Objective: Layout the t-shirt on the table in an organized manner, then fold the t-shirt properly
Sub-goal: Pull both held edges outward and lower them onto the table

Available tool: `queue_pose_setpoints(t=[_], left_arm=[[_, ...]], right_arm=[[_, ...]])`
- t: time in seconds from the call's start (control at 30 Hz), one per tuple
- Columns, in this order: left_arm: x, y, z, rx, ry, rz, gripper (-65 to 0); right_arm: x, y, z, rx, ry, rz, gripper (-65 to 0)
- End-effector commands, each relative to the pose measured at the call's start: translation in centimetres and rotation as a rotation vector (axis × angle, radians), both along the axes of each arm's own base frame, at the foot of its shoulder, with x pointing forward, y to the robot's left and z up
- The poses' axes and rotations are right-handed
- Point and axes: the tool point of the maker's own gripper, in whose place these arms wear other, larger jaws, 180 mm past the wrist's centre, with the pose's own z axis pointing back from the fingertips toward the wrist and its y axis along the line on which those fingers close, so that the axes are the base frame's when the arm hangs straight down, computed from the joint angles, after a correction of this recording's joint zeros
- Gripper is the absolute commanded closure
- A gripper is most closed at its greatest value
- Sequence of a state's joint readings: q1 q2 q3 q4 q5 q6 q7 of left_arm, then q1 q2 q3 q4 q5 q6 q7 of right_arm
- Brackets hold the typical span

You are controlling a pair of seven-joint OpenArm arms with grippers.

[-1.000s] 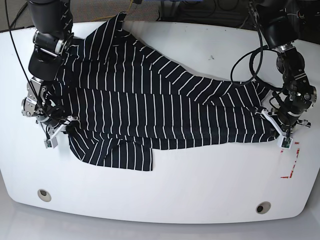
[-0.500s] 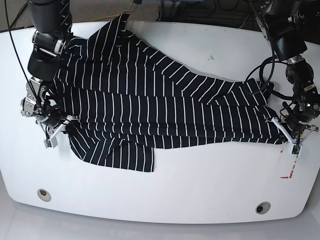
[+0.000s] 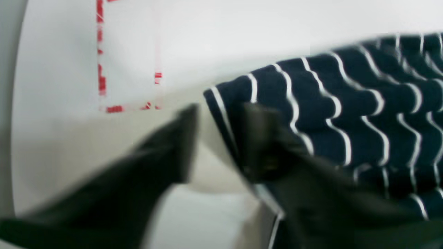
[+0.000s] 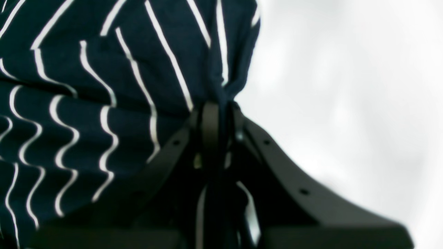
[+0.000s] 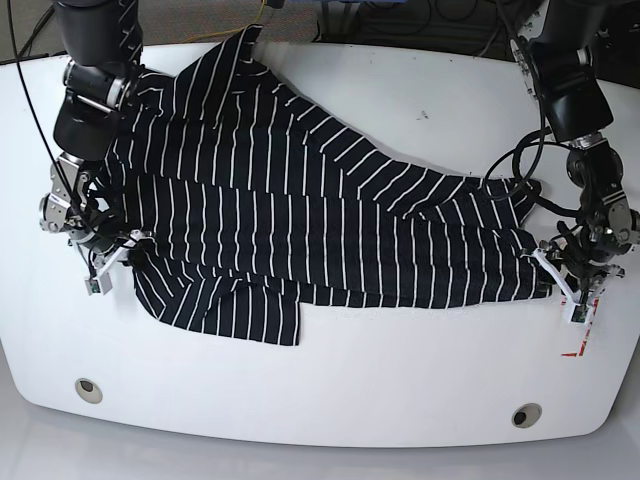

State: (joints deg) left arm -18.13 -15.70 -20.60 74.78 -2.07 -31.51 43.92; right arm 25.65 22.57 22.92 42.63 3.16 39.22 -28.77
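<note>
Since a second ago the left gripper has moved its end of the t-shirt outward and then back in, a little nearer the counter's front edge, and its jaws have parted.

Base view: the black, white-striped t-shirt lies spread across the white counter, one sleeve hanging forward. The right gripper sits at one end of the garment, the left gripper at the other, just beside the red-marked rectangle. Two round grommets sit near the front edge.

Left wrist view: the left gripper stands partly open, its fingers apart; the t-shirt's hem edge lies between them against one finger, the other finger clear of it. The red rectangle lies just beyond on the counter.

Right wrist view: the right gripper is pinched tight on a bunched fold of the t-shirt, fabric gathering into the closed tips above the counter.
</note>
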Motion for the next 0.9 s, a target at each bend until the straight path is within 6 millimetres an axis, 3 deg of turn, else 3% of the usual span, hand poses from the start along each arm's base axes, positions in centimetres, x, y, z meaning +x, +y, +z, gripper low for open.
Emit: queue_pose_setpoints(t=[0.0,0.13,0.23,0.37,0.6,0.8,0.87], left_arm=[[1.2,0.7,2.3,0.013,-0.069,0.011,-38.3],[1.3,0.3,2.1,0.006,-0.065,0.009,-52.2],[1.2,0.4,2.1,0.008,-0.065,0.011,-54.5],[1.3,0.9,2.5,0.009,-0.079,0.046,-54.5],[1.4,0.4,6.2,0.066,-0.177,0.014,-54.5],[-0.8,-1.9,7.4,0.147,-0.208,-0.115,-54.5],[-1.9,-3.6,7.4,0.171,-0.212,-0.181,-54.5]], right_arm=[[1.4,-1.2,2.1,-0.018,-0.058,-0.013,-12.5],[1.5,-1.5,2.2,-0.024,-0.058,-0.032,-30.4],[1.8,-1.8,2.6,-0.033,-0.066,-0.043,-41.3],[2.9,-2.1,5.1,-0.076,-0.13,-0.028,-50.9],[2.6,-2.0,9.0,-0.207,-0.167,0.025,-52.4],[1.2,0.9,10.6,-0.275,-0.198,0.085,-52.4],[0.1,2.6,10.9,-0.296,-0.21,0.134,-52.4]])
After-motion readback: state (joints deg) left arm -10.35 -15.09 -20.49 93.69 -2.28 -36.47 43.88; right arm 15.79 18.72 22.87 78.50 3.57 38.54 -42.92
